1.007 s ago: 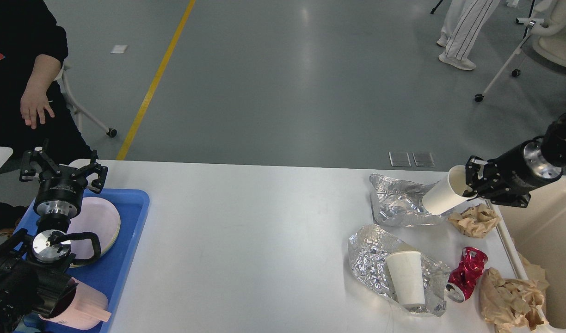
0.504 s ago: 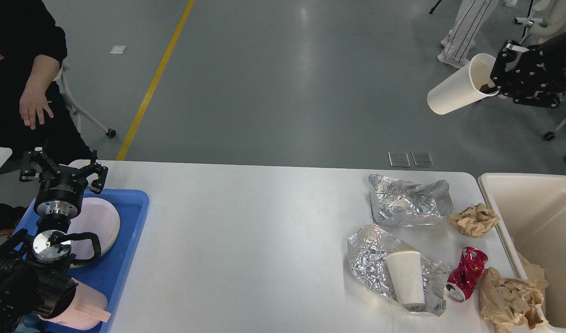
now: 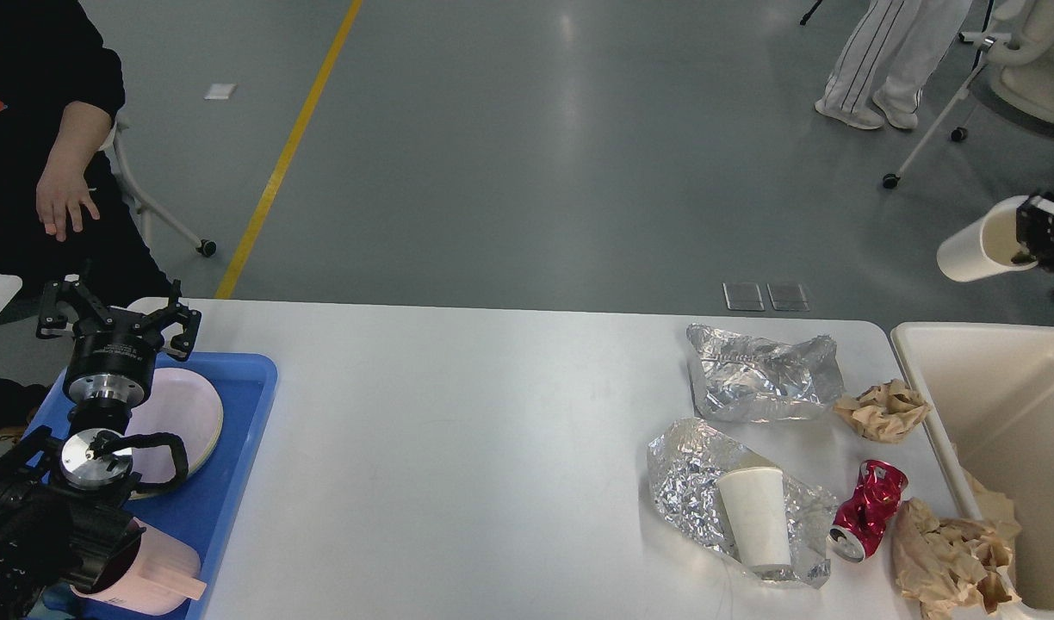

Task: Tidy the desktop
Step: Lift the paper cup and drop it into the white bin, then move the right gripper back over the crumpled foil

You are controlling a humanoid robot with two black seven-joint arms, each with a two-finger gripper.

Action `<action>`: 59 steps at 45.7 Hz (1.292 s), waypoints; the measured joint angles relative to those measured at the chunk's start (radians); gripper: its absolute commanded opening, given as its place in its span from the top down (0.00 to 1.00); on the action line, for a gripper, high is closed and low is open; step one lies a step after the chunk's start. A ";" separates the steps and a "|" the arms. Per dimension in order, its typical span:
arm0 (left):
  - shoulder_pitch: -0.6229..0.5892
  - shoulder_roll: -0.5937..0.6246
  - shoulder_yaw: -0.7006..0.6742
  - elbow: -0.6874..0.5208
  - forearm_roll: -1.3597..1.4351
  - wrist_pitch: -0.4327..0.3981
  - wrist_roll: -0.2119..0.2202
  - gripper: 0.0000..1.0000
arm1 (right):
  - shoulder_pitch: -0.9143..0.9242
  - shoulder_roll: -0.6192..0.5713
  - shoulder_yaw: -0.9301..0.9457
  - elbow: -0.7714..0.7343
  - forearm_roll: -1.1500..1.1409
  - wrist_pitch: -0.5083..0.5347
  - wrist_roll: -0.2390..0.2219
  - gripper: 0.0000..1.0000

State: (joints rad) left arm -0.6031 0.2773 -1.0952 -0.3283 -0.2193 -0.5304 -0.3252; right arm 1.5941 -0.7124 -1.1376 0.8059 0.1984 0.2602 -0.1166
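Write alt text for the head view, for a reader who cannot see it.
The right gripper holds a white paper cup in the air above a cream bin. Foil, another cup and a crushed red can litter the desktop; the left gripper hangs open over a blue tray.

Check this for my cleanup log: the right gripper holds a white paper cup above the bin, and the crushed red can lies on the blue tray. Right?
Not quite. The crushed red can lies on the desktop near the bin, not on the blue tray, as the head view shows. The right gripper does hold a white paper cup above the bin.
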 measured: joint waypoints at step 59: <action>0.000 0.000 0.000 0.000 0.000 -0.001 0.000 0.04 | -0.040 0.099 0.175 0.029 -0.002 -0.029 0.000 0.00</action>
State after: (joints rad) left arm -0.6031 0.2776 -1.0953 -0.3281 -0.2193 -0.5310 -0.3252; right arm 1.5539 -0.6131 -0.9628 0.8344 0.1965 0.2308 -0.1163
